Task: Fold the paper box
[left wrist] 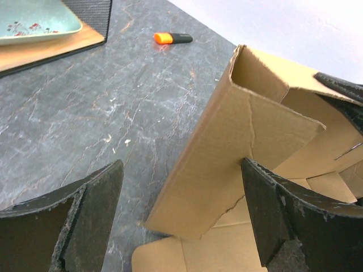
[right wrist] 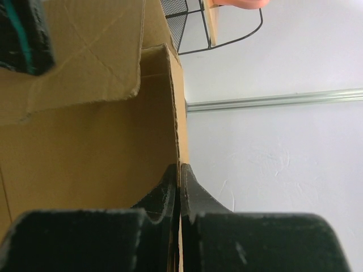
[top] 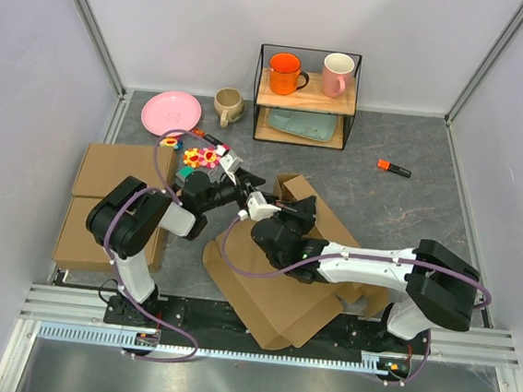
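Observation:
The paper box point(top: 275, 299) is a brown cardboard sheet lying mid-table with some flaps raised. In the left wrist view one raised, creased flap point(left wrist: 227, 153) stands between the wide-apart fingers point(left wrist: 85, 221) of my left gripper point(left wrist: 181, 209), which is open; its right finger is at the flap's face. My left gripper point(top: 255, 191) sits at the box's far left corner. My right gripper point(top: 302, 207) reaches over the sheet. In the right wrist view my right gripper point(right wrist: 180, 187) is shut on the thin edge of an upright cardboard wall point(right wrist: 85, 147).
Two ready-made flat brown boxes point(top: 115, 173) lie edge to edge at the left. Behind are a pink plate point(top: 170, 112), a beige mug point(top: 227, 106), a colourful toy point(top: 200, 158) and a wire shelf point(top: 306, 94) with mugs. An orange marker point(top: 395, 168) lies at the right.

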You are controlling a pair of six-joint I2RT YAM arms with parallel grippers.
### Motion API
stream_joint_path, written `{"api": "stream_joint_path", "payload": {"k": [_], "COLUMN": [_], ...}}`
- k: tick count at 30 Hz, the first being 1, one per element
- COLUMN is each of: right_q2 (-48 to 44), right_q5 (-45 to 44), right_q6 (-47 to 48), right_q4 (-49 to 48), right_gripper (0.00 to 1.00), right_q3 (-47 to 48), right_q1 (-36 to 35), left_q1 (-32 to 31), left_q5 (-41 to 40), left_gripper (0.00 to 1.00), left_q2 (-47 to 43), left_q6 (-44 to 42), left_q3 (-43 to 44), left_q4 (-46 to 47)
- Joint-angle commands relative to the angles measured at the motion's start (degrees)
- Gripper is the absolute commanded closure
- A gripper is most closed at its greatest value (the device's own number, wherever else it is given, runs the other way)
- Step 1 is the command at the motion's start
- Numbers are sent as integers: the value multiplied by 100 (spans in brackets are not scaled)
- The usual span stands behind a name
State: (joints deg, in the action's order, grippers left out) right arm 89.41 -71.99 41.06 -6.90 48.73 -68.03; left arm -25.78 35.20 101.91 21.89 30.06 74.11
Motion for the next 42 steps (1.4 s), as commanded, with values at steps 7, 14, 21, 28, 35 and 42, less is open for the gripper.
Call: {"api": "stream_joint_path", "payload": {"k": [7, 14, 21, 28, 35, 42], "right_q2": [376, 428, 402, 350, 288, 394], "right_q5": [1556, 1679, 1846, 1943, 2004, 1811], "right_q6": [-1284, -1355, -1381, -1346, -1223, -1056], "right_q4": [848, 944, 953, 953, 927, 839], "right_gripper": [96, 96, 96, 97, 97, 97], "right_q3": [-197, -109, -57, -21, 14, -39], "right_q1": [-17, -17, -17, -17, -17, -17], "left_q1": [-164, -313, -428, -507, -568, -665], "left_q5": [338, 356, 409, 496, 558, 391], "left_gripper": [9, 13, 25, 67, 98, 69], "left_q2": [488, 681, 760, 822, 804, 690], "left_q6": [210, 342, 351, 246, 61, 87], "left_q3": [623, 852, 1072, 1256, 1318, 1344], "left_q4": [1378, 1747, 1818, 1818, 1800, 1792]}}
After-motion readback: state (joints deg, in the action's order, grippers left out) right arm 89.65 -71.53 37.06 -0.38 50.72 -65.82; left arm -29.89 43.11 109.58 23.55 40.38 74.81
